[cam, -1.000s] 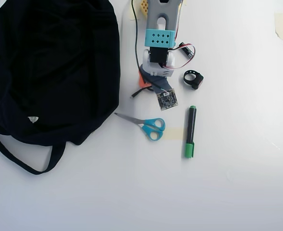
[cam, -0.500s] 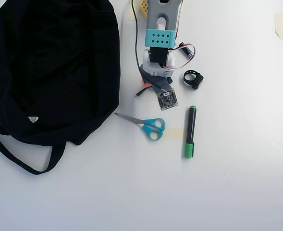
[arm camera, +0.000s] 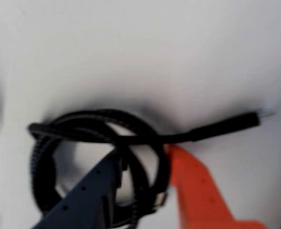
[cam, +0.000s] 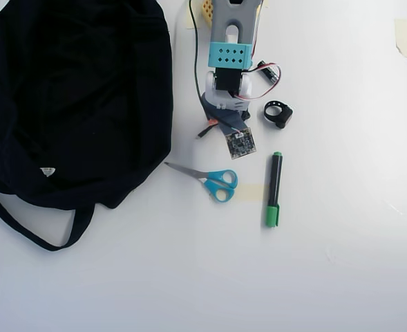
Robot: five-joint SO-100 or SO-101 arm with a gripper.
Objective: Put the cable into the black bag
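In the wrist view the black cable [arm camera: 102, 131] lies coiled on the white table, with its plug end [arm camera: 245, 119] reaching right. My gripper [arm camera: 144, 150] is right at the coil. Its blue-grey finger [arm camera: 90, 186] stands inside the loop and its orange finger [arm camera: 195, 183] just outside. Coil strands pass between them with white table showing in the gap, so the jaws are open around the cable. In the overhead view the arm [cam: 229, 62] covers the gripper and most of the cable. The black bag [cam: 79, 97] lies flat to the left.
In the overhead view blue-handled scissors [cam: 213, 181], a green marker [cam: 273, 188] and a small black ring-shaped part [cam: 278, 113] lie near the arm. The bag's strap [cam: 30, 232] trails toward the front. A piece of tape [cam: 403, 34] sits at the top right.
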